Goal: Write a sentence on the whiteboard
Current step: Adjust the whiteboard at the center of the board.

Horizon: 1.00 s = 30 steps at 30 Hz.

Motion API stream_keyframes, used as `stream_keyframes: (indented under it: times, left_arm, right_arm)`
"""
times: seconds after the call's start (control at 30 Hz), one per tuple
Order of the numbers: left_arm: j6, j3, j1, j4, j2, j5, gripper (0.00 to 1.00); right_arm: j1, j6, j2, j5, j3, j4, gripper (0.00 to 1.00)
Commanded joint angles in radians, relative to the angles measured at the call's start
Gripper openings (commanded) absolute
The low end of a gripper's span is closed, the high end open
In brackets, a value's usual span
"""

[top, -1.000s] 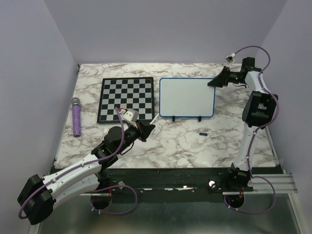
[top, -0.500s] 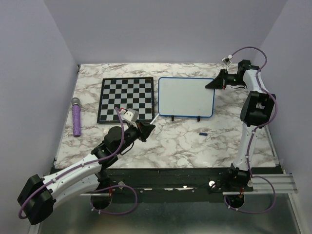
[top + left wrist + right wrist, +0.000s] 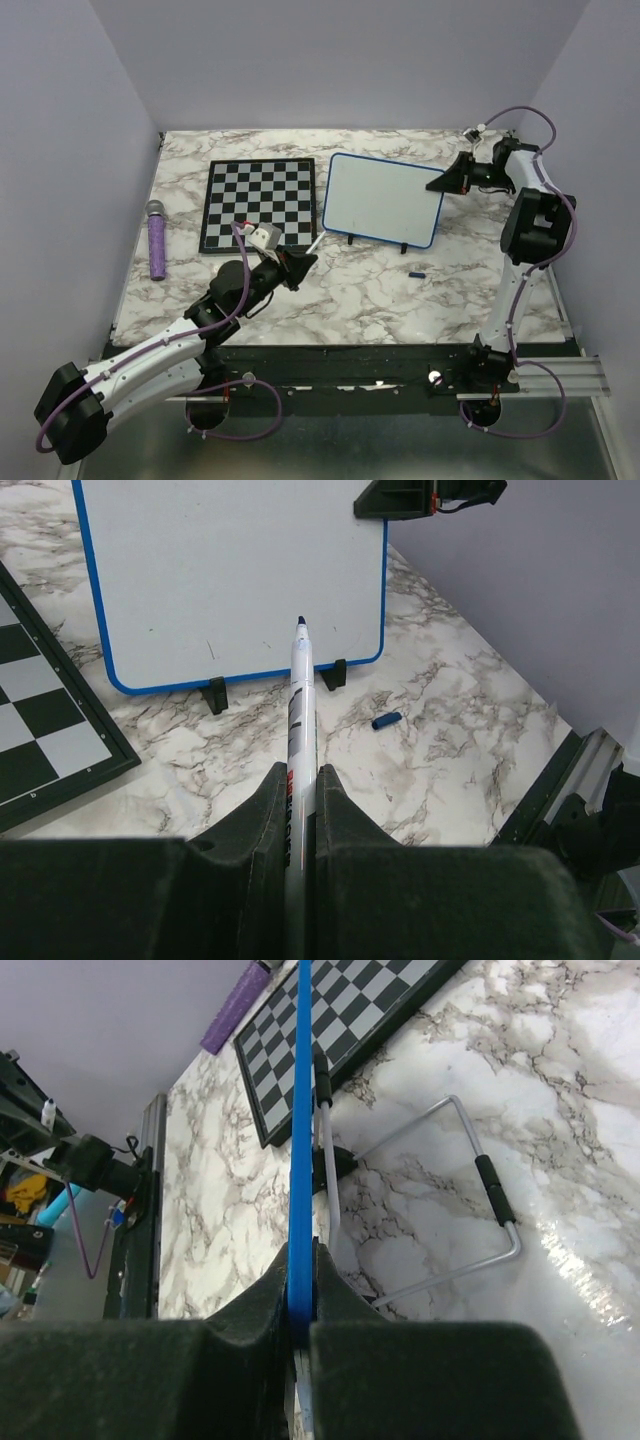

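Marble-patterned table (image 3: 400, 300) between lilac walls (image 3: 330, 60): left claw (image 3: 297, 775) pinches a marker (image 3: 300, 690), right claw (image 3: 300, 1245) pinches the whiteboard (image 3: 382, 198) edge.

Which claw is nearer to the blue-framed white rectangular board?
Right. The right claw clamps the right edge of the white rectangular board with blue frame. The left claw, holding a white marker, is apart, off its near left corner.
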Motion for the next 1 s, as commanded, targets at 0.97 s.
stream_keyframes:
  times: [0.97]
  left_arm:
    - [0.067, 0.124, 0.019, -0.018, 0.128, 0.03, 0.0]
  right_arm:
    - [-0.065, 0.279, -0.355, 0.133, -0.516, 0.561, 0.01]
